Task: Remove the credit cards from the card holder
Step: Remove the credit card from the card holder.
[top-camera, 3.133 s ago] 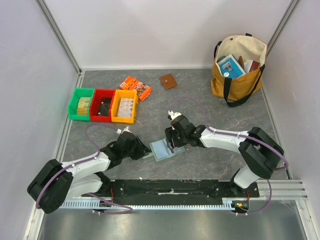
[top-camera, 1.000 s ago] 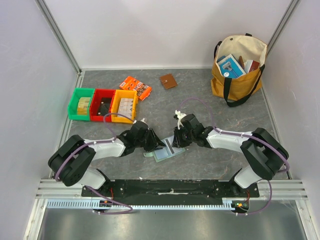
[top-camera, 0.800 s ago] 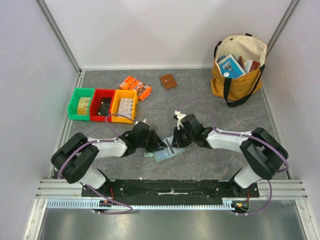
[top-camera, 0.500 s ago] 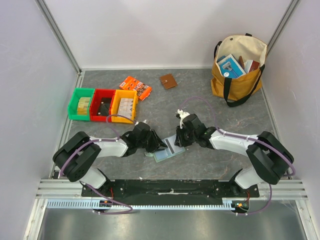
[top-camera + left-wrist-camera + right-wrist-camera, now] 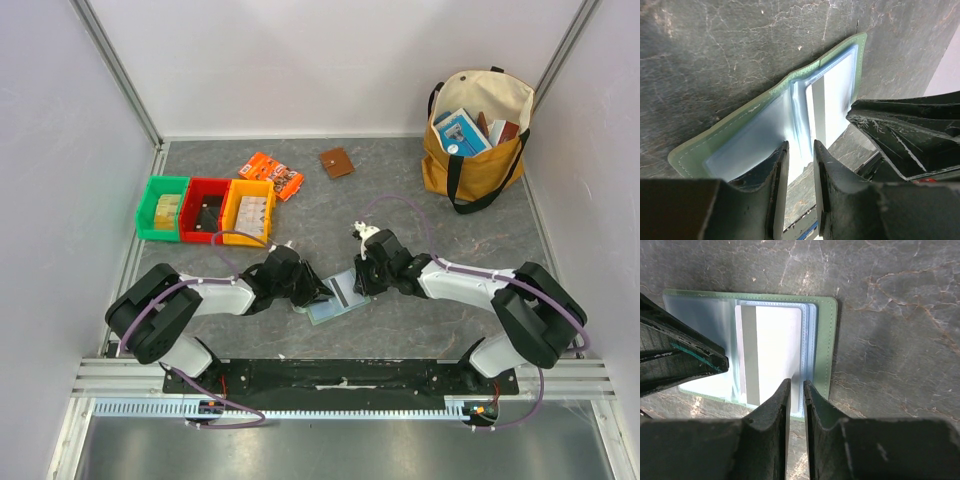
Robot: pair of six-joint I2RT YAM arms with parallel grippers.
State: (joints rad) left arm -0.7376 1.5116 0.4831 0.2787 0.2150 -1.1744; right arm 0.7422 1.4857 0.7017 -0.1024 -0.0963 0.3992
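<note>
Left gripper (image 5: 800, 147) part open, right gripper (image 5: 796, 383) narrowed to a slit on open card holder (image 5: 828, 340) — actual grip cannot be told. Risk: right nips sleeve (image 5: 810, 335), not credit card (image 5: 777, 350); holder lifts.

Left hand (image 5: 321, 292), right hand (image 5: 352, 287) crowd card holder (image 5: 331, 303); bins (image 5: 188, 212), tote (image 5: 468, 168) well apart.

Dark marbled tabletop (image 5: 400, 190), plain white walls (image 5: 350, 60).

Partly hidden by fingers (image 5: 767, 192) — card holder (image 5: 752, 137).
</note>
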